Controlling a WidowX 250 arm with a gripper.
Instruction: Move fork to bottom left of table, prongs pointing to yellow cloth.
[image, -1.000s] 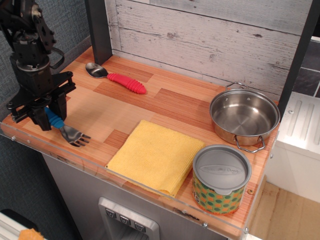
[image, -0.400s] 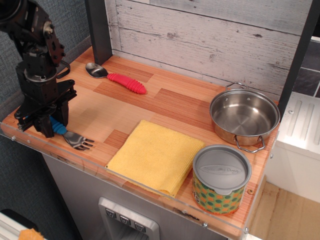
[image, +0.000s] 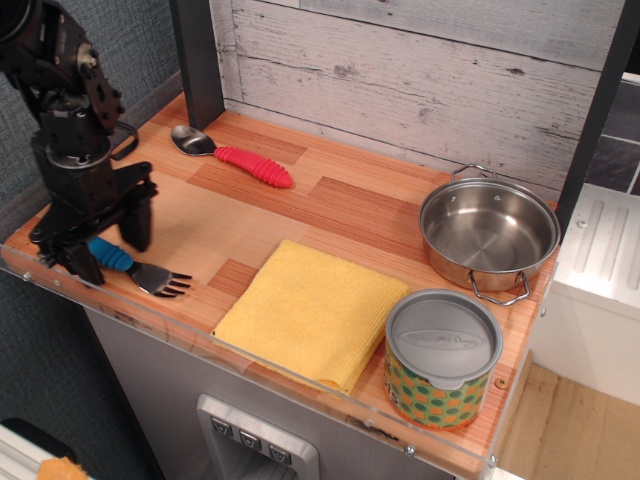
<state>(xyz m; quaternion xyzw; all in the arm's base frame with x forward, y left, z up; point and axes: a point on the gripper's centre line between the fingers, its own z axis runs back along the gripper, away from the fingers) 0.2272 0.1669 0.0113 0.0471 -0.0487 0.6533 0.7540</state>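
Note:
The fork has a blue ribbed handle and grey prongs. It lies on the wooden table at the front left corner, close to the clear edge strip. Its prongs point right toward the yellow cloth, which lies flat at the front middle. My gripper stands over the blue handle with its two black fingers spread on either side of it. The jaws look open and the fork rests on the wood.
A red-handled spoon lies at the back left. A steel pot stands at the right. A lidded patterned can stands at the front right beside the cloth. A dark post rises at the back left.
The gripper lowered the fork to the table near the front left edge, then spread its fingers and let the handle go. The fork shifted slightly toward the front.

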